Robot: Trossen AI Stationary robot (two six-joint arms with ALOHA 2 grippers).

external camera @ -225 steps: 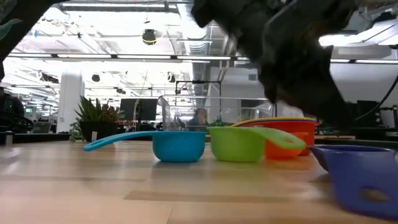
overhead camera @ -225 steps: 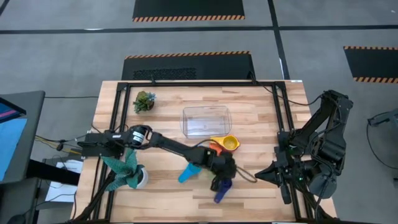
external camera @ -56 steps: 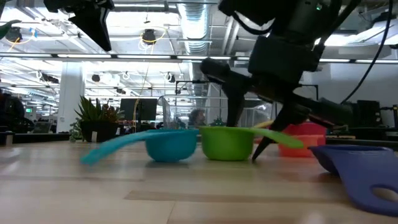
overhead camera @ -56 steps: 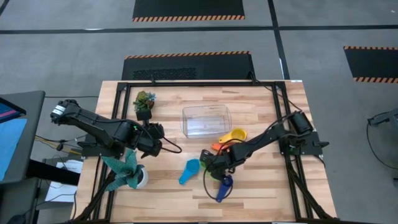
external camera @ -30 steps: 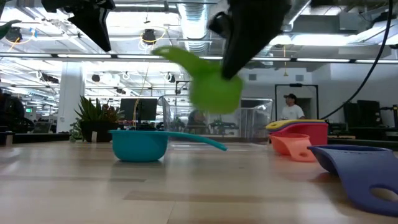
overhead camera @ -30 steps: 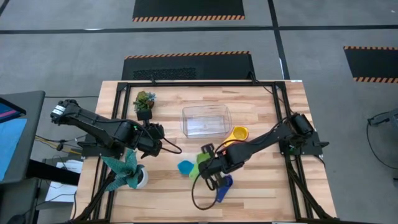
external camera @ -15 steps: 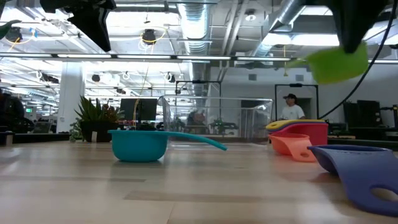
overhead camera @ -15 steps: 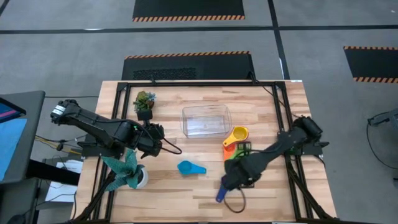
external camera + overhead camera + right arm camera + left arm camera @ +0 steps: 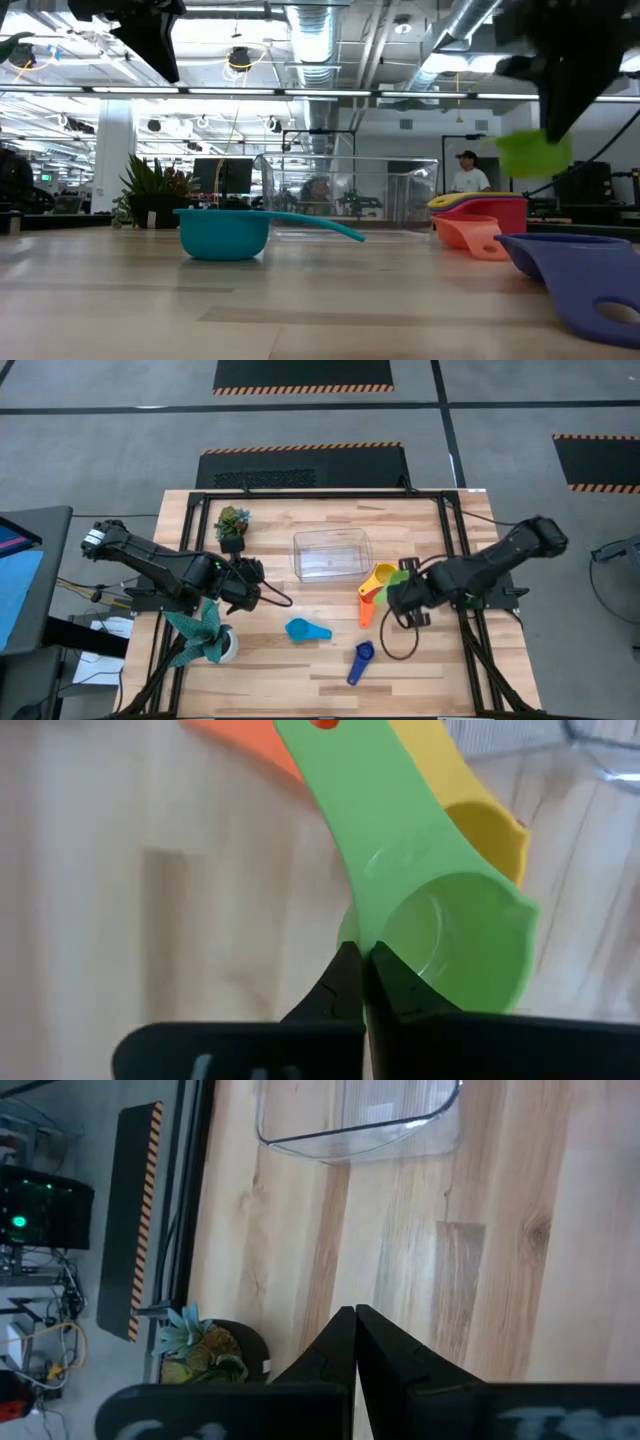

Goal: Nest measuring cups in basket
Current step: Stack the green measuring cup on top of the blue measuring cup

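Green cup [image 9: 440, 935] — pinched in right hand [image 9: 358, 965].

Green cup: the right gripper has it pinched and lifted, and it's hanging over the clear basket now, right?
Not quite. The right gripper does hold the green cup lifted, but in the high view it hangs over the yellow cup, beside the basket, not over it.

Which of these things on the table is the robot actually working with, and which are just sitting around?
Part of the job:
- green plastic measuring cup, held by the right gripper
- yellow cup stacked on the orange cup
- light blue cup
- dark blue cup
- clear plastic basket

Just lying about:
- small potted plant
- teal leafy plant in white pot
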